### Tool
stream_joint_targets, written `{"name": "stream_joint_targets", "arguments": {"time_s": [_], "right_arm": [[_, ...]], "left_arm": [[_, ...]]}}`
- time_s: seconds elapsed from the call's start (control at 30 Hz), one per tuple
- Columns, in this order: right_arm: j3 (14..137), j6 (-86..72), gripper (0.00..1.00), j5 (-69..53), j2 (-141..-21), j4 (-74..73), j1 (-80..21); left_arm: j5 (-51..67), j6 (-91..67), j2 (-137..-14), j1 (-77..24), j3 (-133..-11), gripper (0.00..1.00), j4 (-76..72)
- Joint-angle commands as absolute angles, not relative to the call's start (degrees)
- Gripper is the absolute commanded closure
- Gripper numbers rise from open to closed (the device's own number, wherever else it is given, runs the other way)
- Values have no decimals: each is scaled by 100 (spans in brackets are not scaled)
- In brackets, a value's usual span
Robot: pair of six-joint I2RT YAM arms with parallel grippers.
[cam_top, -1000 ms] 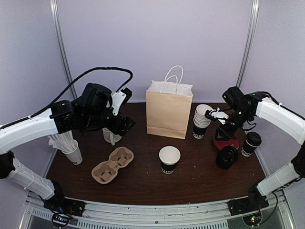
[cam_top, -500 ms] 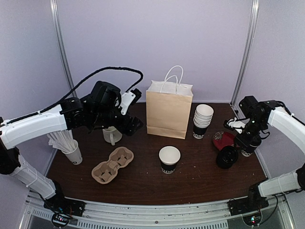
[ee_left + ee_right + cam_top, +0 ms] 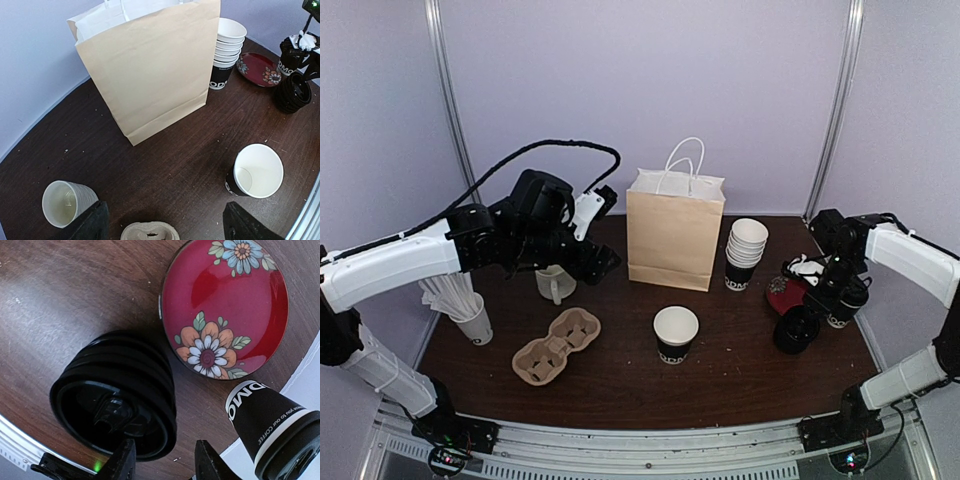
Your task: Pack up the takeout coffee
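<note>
1. Lidded cup (image 3: 847, 300): black, white lettering, at the tabletop's (image 3: 620, 370) right edge. Open cup (image 3: 676, 334): white inside, centre.
2. Left tool (image 3: 165, 217) wide, right tool (image 3: 165, 452) partly open; both empty.
3. Right tool has moved from the cup stack (image 3: 745, 252) down to the lid stack (image 3: 797, 329).

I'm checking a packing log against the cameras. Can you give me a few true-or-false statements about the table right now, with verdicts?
1. The open cup in front of the paper bag has no lid. True.
2. The cup carrier holds a cup. False: its wells are empty.
3. The stack of lids sits beside the red plate. True.
4. The left tool grips the white mug. False: it is open and holds nothing.
</note>
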State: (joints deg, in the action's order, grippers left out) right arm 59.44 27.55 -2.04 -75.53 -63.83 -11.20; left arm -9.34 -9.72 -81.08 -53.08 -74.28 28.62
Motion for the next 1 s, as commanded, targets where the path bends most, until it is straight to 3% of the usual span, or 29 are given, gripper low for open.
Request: {"name": "stream_joint_targets", "arguments": {"time_s": [0.0, 0.37, 0.7, 0.97], "right_arm": [[5919, 2646, 57, 101, -7770, -5998, -1060], [6038, 2663, 79, -185, -8126, -5947, -879], [6225, 2611, 91, -271, -7955, -6207, -870], [6495, 2601, 93, -228, -7585, -6657, -870]], "left_arm": [[-914, -939, -8068, -5273, -7460, 18, 2749], [-920, -958, -8098, -5270, -7418, 18, 2763], [-894, -958, -8095, -5273, -7409, 18, 2769], [-850, -962, -8133, -5273, -7400, 18, 2717]]}}
